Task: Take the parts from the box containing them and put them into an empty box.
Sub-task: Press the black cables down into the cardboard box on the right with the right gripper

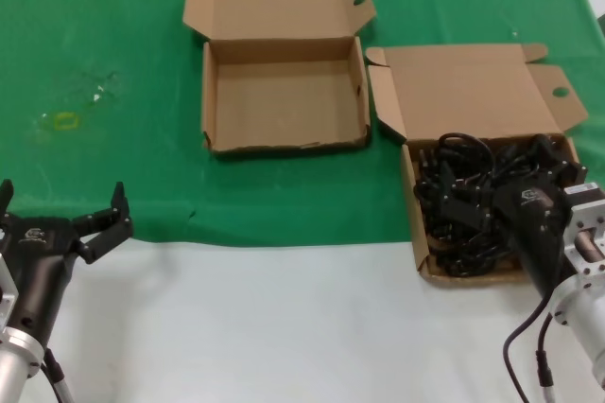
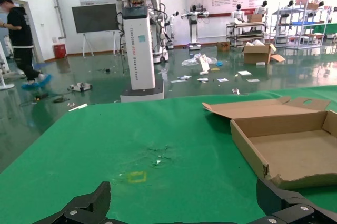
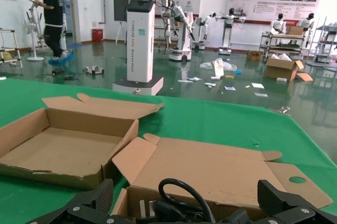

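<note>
the right gripper (image 1: 515, 197) hangs jaws wide over the cords (image 1: 473, 197) in the square box (image 1: 421, 242) near the desk's right edge. best to drop straight onto one coil and lift slowly, or neighbours tangle along. the left gripper (image 1: 95, 223) waits open by the left edge; the wide box (image 1: 284, 91) is empty.

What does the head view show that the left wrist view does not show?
Of the two, only the head view shows the full box with its black cords, and the right claw over them. The left wrist view instead shows the hall with a white robot. Both show the empty box, the green cloth and the open left claw.
</note>
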You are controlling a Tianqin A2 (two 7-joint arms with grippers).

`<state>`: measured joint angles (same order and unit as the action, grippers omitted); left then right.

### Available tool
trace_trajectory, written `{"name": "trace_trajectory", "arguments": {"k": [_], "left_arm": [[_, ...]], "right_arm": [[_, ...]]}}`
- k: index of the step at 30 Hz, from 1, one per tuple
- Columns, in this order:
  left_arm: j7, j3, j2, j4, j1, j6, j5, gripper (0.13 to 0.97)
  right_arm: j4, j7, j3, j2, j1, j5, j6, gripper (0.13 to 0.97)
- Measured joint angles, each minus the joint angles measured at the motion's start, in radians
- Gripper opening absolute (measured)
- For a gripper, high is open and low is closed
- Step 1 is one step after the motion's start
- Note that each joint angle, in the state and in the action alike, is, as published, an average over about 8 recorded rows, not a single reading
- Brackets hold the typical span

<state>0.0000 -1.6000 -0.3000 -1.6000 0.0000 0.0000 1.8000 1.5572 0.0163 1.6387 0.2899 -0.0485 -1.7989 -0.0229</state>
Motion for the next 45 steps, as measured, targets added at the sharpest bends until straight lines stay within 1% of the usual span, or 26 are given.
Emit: {"name": "trace_trajectory", "arguments": {"k": [21,33,41,42,45], "left_arm": [[0.0,0.0,0.0,0.0,0.0,0.0,0.0,0.966],[0.0,0.0,0.0,0.0,0.0,0.0,0.0,0.947],[0.0,0.0,0.0,0.0,0.0,0.0,0.0,0.857],[0.0,0.0,0.0,0.0,0.0,0.0,0.0,0.857],[0.0,0.0,0.0,0.0,0.0,0.0,0.0,0.797]], "right_arm": [[0.0,0.0,0.0,0.0,0.0,0.0,0.0,0.966],[0.001,0.0,-0.001,-0.001,0.0,-0.001,0.003,0.966],[-0.001,-0.01,0.007,-0.001,0.002,-0.013,0.028,0.966],[-0.002,-0.011,0.01,0.0,0.002,-0.014,0.031,0.966],[-0.004,-0.014,0.02,0.007,0.0,-0.018,0.034,0.966]]}}
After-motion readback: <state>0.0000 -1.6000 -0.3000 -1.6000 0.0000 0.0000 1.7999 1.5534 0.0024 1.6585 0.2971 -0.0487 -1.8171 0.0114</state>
